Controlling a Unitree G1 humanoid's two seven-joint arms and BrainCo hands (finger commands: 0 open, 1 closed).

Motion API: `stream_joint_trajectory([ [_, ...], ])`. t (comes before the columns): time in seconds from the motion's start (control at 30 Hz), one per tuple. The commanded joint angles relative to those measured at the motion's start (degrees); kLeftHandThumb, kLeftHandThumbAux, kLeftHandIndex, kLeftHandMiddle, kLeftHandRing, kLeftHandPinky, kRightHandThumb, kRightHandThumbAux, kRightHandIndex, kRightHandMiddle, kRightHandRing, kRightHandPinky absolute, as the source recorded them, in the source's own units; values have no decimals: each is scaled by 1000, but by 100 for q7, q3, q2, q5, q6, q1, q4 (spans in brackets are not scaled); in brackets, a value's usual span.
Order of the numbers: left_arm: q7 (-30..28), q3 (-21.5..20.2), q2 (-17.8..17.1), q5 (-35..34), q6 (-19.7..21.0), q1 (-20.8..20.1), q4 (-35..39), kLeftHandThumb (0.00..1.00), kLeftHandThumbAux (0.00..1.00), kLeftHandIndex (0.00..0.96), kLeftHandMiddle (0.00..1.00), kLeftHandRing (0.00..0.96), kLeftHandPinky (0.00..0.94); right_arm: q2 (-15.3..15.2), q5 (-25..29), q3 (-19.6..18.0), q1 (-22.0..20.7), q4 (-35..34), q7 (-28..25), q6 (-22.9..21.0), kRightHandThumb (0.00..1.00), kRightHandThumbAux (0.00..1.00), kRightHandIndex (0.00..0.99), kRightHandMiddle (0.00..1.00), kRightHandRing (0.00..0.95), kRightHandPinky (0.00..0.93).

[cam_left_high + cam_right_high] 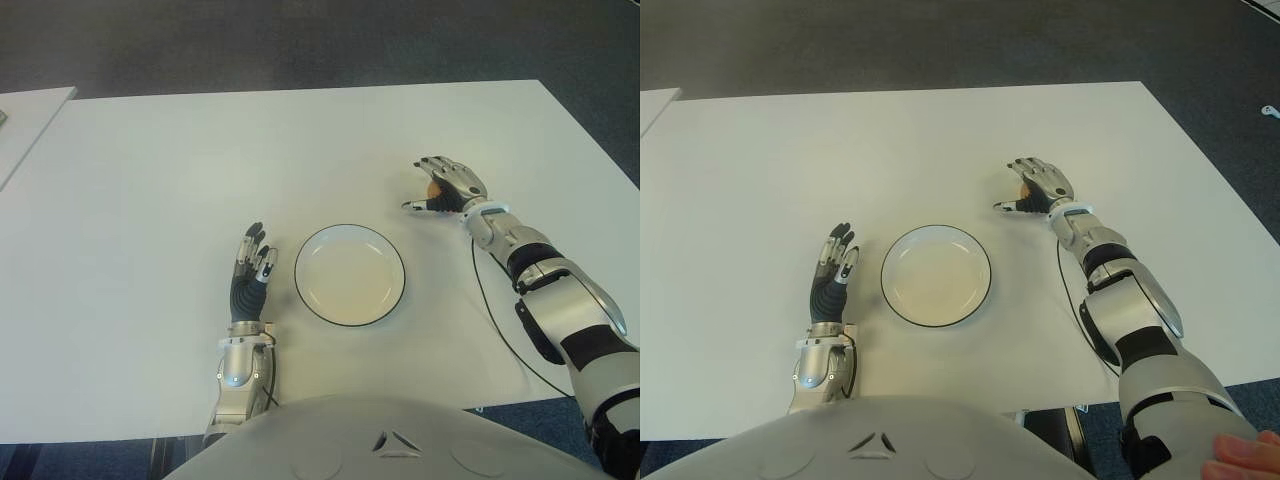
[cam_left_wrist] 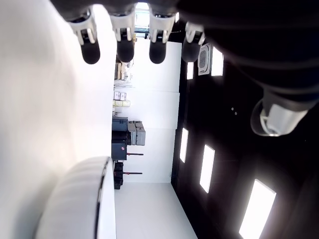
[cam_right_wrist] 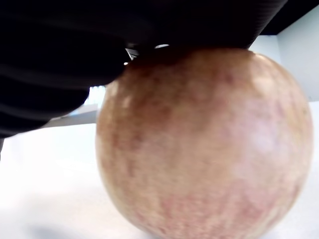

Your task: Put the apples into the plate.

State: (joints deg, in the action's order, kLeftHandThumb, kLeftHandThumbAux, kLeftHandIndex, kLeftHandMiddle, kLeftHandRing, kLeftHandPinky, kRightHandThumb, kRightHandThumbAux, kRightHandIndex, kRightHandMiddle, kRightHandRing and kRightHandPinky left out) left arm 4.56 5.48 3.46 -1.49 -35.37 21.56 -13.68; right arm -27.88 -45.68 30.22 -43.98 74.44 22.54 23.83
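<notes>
A reddish-yellow apple sits at the right of the white table, beyond and to the right of the plate. My right hand is open over it, fingers extended and thumb at its side; in the right wrist view the apple lies pressed against the palm and fills the picture. The white plate with a dark rim holds nothing. My left hand is held above the table just left of the plate, fingers straight and holding nothing.
A black cable runs along the right forearm over the table. A second table's corner shows at far left. Dark floor lies beyond the far edge. A person's fingertip shows at the bottom right corner.
</notes>
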Motion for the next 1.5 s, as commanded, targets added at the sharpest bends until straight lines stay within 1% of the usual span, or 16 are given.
stream_joint_trajectory([
  [0.03,-104,-77,80,-113,193,71,-318,48,434,0,0,0,0,118,66,23,81,180,-169,-201,262,343,0,0,0,0],
  [0.5,-140,-118,25,-45,244,89,-283,22,433,0,0,0,0,127,249,-29,50,243,-265,-457,281,371,0,0,0,0],
  [0.8,-149,-114,21,-35,159,113,-247,37,440,0,0,0,0,143,381,-83,32,276,-437,-673,284,377,0,0,0,0],
  [1.0,-118,-126,12,-4,200,166,-202,33,436,0,0,0,0,158,379,-88,60,304,-441,-851,275,373,0,0,0,1],
  [1.2,-100,-150,12,37,155,165,-232,18,433,0,0,0,0,160,386,-83,88,313,-427,-926,273,371,0,0,0,12],
  [1.5,-155,-142,-17,32,179,137,-262,6,439,0,0,0,0,207,441,-97,146,327,-439,-1000,301,359,0,0,0,31],
])
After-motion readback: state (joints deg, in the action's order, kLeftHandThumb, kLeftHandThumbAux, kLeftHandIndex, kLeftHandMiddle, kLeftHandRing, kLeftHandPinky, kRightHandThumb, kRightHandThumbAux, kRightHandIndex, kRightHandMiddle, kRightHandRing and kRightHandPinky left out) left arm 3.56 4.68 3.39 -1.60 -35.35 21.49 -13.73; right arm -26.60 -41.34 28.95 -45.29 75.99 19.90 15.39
